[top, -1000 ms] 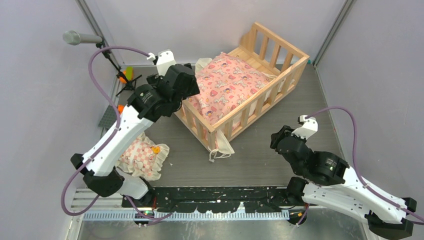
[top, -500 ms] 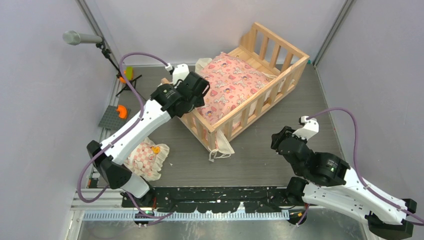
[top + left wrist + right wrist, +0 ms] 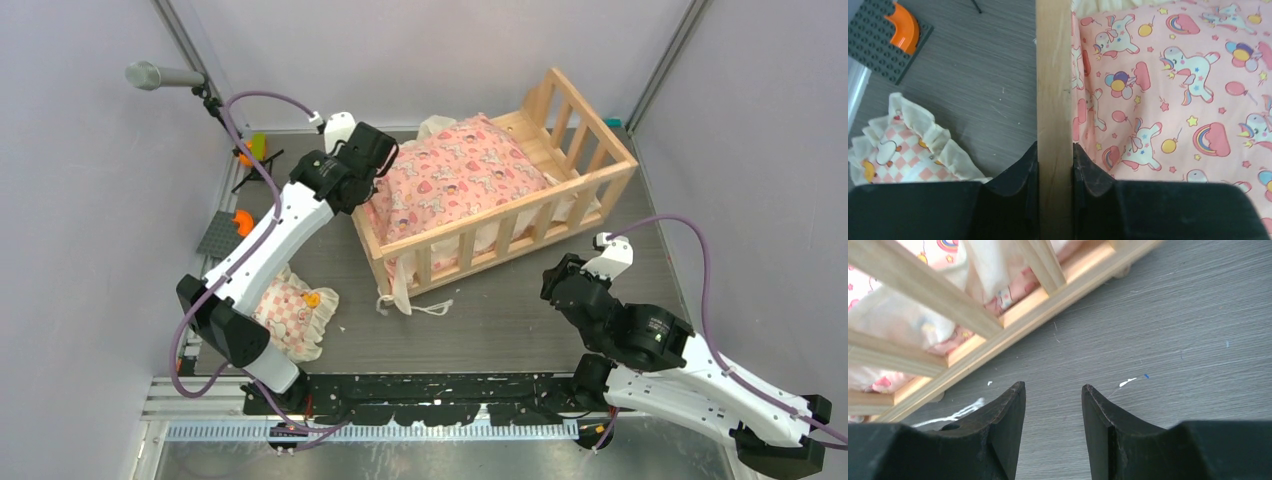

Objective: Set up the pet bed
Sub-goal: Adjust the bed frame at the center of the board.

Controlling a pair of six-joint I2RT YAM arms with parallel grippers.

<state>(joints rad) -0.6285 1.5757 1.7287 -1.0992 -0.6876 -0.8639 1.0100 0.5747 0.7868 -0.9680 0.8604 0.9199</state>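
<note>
Pet bed [image 3: 500, 213]: mid-table towards the back, angled, with the pink cushion [image 3: 455, 175] inside.
Left gripper [image 3: 1054, 152]: clamped on the bed's end rail; only the left wrist view shows this.
Right gripper [image 3: 1053, 402]: jaws apart, empty, beside the slatted side.
Nearby: frilled pillow [image 3: 290, 315] by the left arm.

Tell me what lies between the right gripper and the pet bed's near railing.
Only bare grey tabletop, flecked with a few tiny white specks, lies between the right gripper and the pet bed. The right wrist view shows this gap.
</note>
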